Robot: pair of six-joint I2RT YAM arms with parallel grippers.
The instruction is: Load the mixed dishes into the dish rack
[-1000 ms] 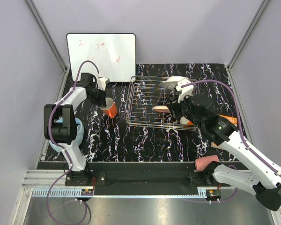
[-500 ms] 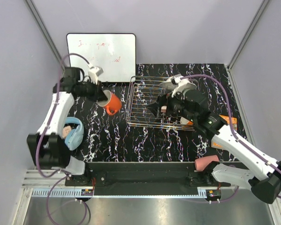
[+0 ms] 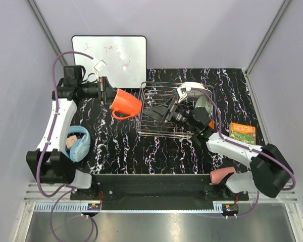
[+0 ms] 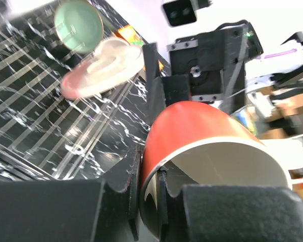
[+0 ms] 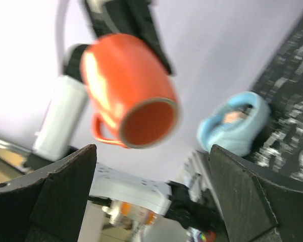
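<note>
L hand (image 3: 107, 94) is pinching the orange mug (image 3: 127, 104) by its rim, one finger inside, one outside, holding it off the worktop (image 3: 116, 146). Mug is lying sideways: long axis level, mouth twd the L hand, base pointing twd the rack (image 3: 154, 96) & the R hand (image 3: 154, 113), handle on the low near side. R hand is hanging over the rack w/ jaws spread wide, gripping nothing, facing the mug's base. Pink plate (image 4: 103, 68) & green bowl (image 4: 78, 25) are sitting at the rack's end farthest from the L hand.
</note>
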